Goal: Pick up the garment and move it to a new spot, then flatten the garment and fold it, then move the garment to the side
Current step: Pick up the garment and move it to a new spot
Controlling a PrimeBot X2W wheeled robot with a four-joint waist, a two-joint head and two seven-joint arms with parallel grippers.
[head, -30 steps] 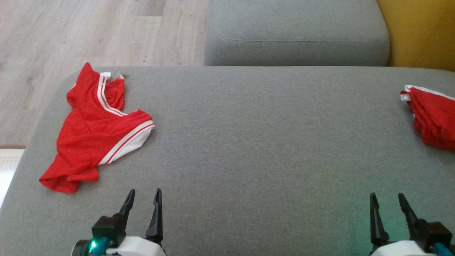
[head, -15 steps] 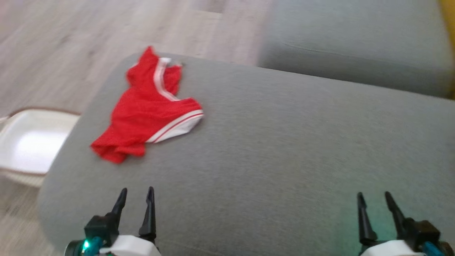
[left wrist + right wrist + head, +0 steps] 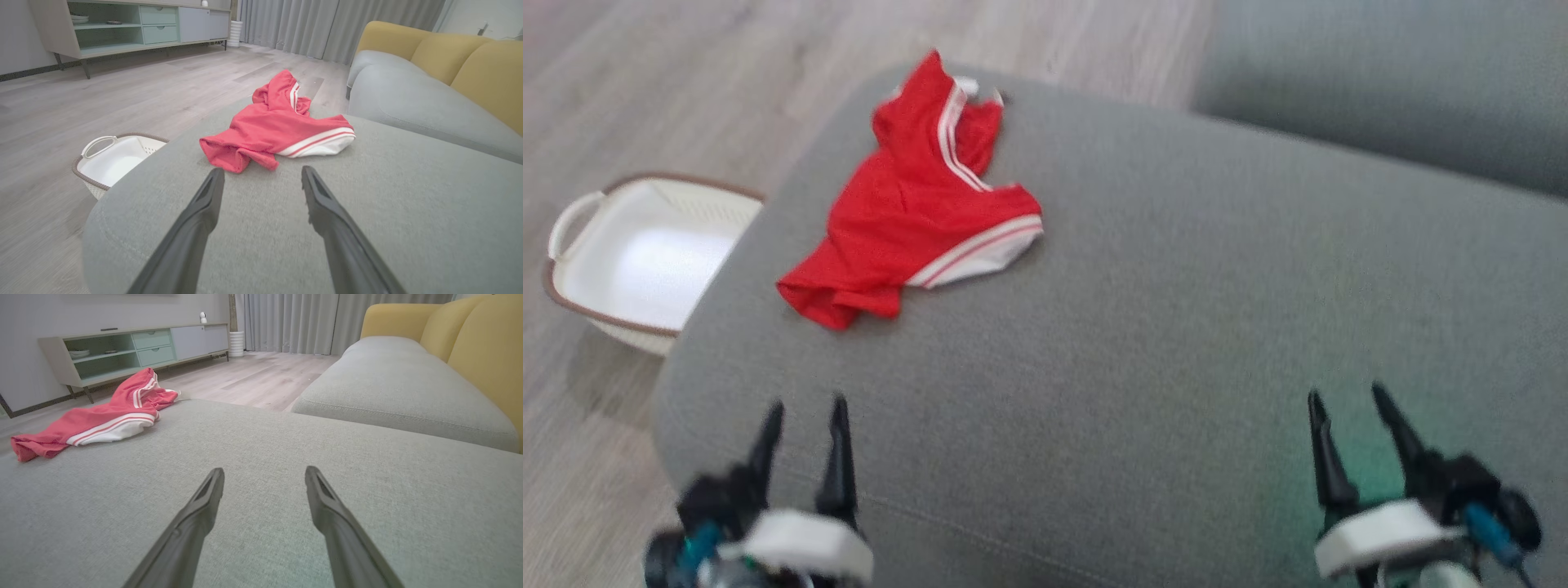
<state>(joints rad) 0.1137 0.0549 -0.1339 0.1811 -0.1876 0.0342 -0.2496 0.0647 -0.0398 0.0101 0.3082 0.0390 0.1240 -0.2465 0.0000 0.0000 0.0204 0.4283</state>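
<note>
Crumpled red mesh garment with white stripes [image 3: 907,212] lies on grey fabric cushion [image 3: 1176,286]: 1 o'clock of left hand [image 3: 807,403], 10 o'clock and well apart of right hand [image 3: 1346,392] (both released, empty).

- Grey sofa cushion [image 3: 1176,286]: red garment [image 3: 915,212] w/ white trim is laid crumpled near far-left corner, directly on fabric.
- Wood floor [image 3: 645,82]: white basket [image 3: 637,335] is set just beside cushion's left edge.
</note>
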